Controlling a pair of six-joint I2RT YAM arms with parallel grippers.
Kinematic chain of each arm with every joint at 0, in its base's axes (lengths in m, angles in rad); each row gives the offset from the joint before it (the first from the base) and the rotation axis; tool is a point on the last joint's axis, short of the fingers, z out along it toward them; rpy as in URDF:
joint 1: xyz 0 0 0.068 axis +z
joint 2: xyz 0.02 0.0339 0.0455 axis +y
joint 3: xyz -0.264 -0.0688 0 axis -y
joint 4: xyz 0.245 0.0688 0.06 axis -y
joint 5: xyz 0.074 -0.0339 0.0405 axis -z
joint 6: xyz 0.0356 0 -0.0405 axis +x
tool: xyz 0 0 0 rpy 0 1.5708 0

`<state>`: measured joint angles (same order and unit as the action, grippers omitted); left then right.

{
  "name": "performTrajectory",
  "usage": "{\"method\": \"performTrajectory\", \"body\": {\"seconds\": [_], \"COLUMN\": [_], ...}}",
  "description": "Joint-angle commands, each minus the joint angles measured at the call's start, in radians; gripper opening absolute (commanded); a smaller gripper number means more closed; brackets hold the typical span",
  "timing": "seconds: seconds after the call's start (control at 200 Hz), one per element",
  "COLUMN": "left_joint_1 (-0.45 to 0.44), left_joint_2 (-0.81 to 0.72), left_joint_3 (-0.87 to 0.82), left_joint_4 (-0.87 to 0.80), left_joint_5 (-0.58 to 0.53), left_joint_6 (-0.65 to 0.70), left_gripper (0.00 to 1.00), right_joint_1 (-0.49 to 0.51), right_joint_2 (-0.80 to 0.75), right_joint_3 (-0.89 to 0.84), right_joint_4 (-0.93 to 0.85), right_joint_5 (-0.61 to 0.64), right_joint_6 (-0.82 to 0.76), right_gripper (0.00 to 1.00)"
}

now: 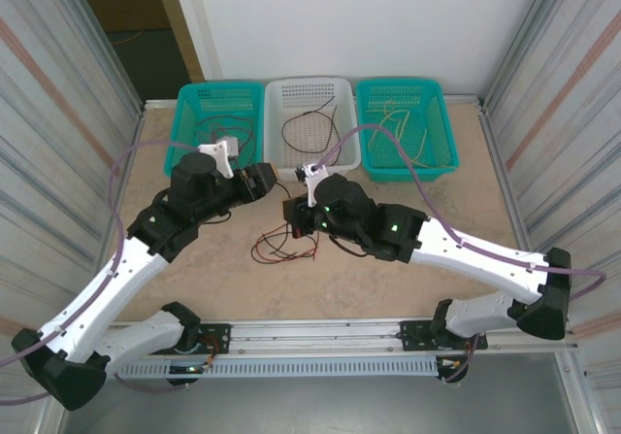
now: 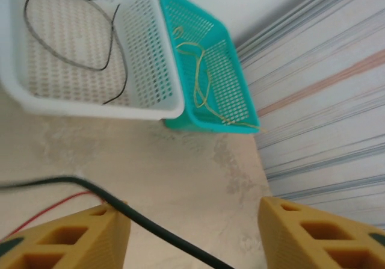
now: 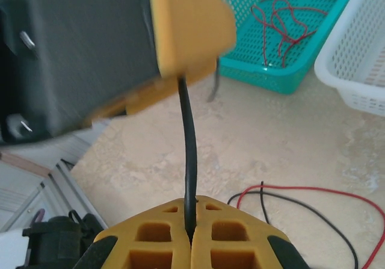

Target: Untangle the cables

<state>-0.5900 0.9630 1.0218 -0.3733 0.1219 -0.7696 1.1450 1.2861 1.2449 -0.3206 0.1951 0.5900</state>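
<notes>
Okay, left wrist view: left claw (image 2: 192,212) released, its orange fingers (image 2: 72,239) with cut-out cells standing wide apart. A thin, smooth black cable (image 2: 156,228) slants across the gap close to the left finger, not pinched.

The right wrist view adds the other end. The right claw (image 3: 191,207) is clenched on that cable, which rises straight from its pads to the blurred tip of the left claw just ahead.

Only the top view gives the layout. Both claws sit close together mid-counter, with loose cables (image 1: 281,250), red and black, in a tangle just below the right claw.

Beyond the claws are three perforated plastic baskets in a row, sides touching:
- The left teal basket (image 1: 194,99) holds red and dark wire.
- The white basket (image 1: 277,94) holds black wire.
- The right teal basket (image 1: 441,114) holds yellow wire.

The counter (image 1: 417,279) is mottled beige stone-look, with bare room to the right of the right claw and toward the near rail. Ribbed metal walls (image 1: 58,114) close both sides.
</notes>
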Motion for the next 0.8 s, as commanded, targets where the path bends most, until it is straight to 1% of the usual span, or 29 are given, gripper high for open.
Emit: {"method": "performTrajectory", "body": {"seconds": [0.0, 0.075, 0.155, 0.376, 0.506, 0.731, 0.797], "left_joint_1": [0.003, 0.004, 0.005, 0.004, 0.004, 0.004, 0.004], "left_joint_2": [-0.05, -0.094, -0.137, -0.192, -0.194, -0.18, -0.184], "left_joint_3": [-0.022, -0.062, -0.116, -0.256, -0.3, -0.377, -0.397], "left_joint_4": [-0.139, -0.177, -0.193, -0.201, -0.19, -0.133, -0.117], "left_joint_5": [-0.059, -0.091, -0.095, -0.085, -0.071, -0.011, 0.007], "left_joint_6": [0.073, 0.086, 0.075, 0.017, 0.007, -0.028, -0.039], "left_gripper": [0.64, 0.66, 0.67, 0.65, 0.65, 0.59, 0.59], "right_joint_1": [-0.009, -0.029, -0.065, -0.238, -0.343, -0.506, -0.551], "right_joint_2": [-0.016, -0.013, -0.005, 0.057, 0.146, 0.347, 0.42], "right_joint_3": [0.081, 0.122, 0.169, 0.319, 0.431, 0.621, 0.715], "right_joint_4": [-0.056, -0.068, -0.074, -0.079, -0.093, -0.123, -0.149], "right_joint_5": [0.061, 0.054, 0.029, -0.077, -0.117, -0.168, -0.181], "right_joint_6": [-0.034, -0.053, -0.079, -0.108, -0.123, -0.136, -0.128], "right_gripper": [0.0, 0.0, 0.0, 0.0, 0.0, 0.0, 0.0]}}
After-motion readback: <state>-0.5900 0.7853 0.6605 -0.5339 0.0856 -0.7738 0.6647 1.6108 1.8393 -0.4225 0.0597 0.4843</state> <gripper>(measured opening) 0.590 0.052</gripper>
